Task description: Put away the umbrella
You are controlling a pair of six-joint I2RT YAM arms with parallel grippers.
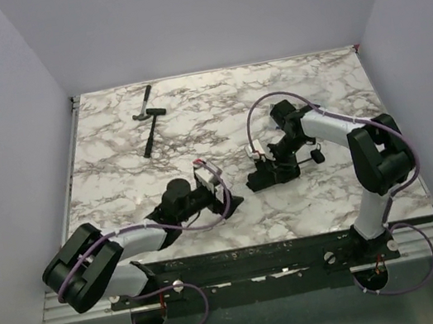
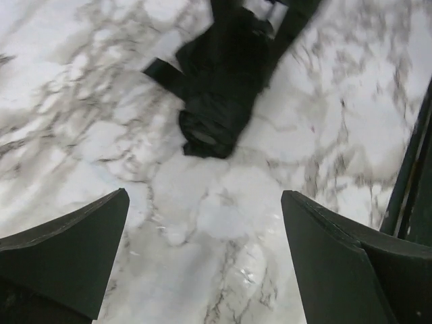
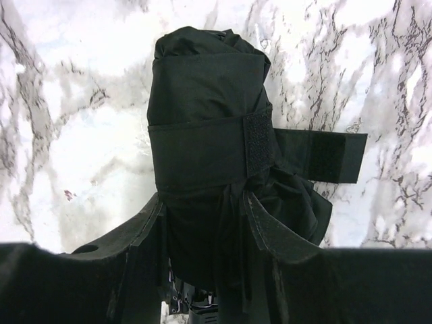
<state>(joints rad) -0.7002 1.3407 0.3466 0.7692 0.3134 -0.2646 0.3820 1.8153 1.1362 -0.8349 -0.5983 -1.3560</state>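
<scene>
Both right jaws clamp the umbrella (image 3: 206,162); left jaws spread wide.

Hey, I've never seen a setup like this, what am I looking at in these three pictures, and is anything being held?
Two robot arms are bolted at the near edge of a marble table. One picture looks down from above; the other two come from cameras on each wrist. The right gripper is closed on a folded black umbrella, whose strap wraps its middle with the loose end sticking out. The left gripper is wide open and holds nothing; its view shows the umbrella ahead of its fingers. A small hammer lies at the far side.
</scene>
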